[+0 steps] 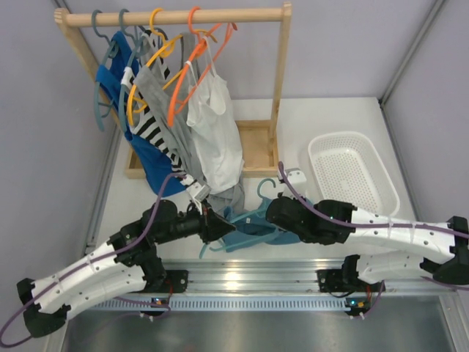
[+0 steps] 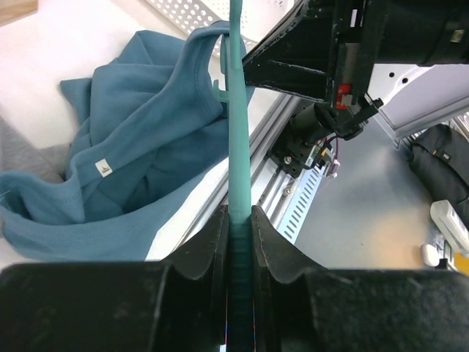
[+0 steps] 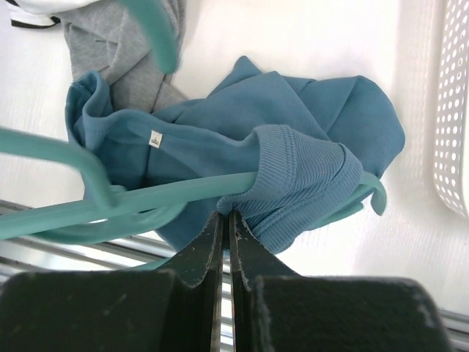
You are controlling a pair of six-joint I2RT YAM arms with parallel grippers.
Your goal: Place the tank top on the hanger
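Left gripper (image 2: 237,216) is clamped on the bar of the light teal hanger (image 2: 236,110). Right gripper (image 3: 226,218) has its jaws together at the ribbed edge of the teal-blue tank top (image 3: 293,132); can't tell if any cloth is pinched. Tank top lies bunched on the white table (image 1: 330,117) at the near edge between both grippers, 6 o'clock of the wooden clothes rack (image 1: 176,16), with one ribbed opening looped over a hanger arm. To do it well: left holds the hanger level and steady, right feeds that opening further along the arm, then works the other side on without dragging the cloth off.
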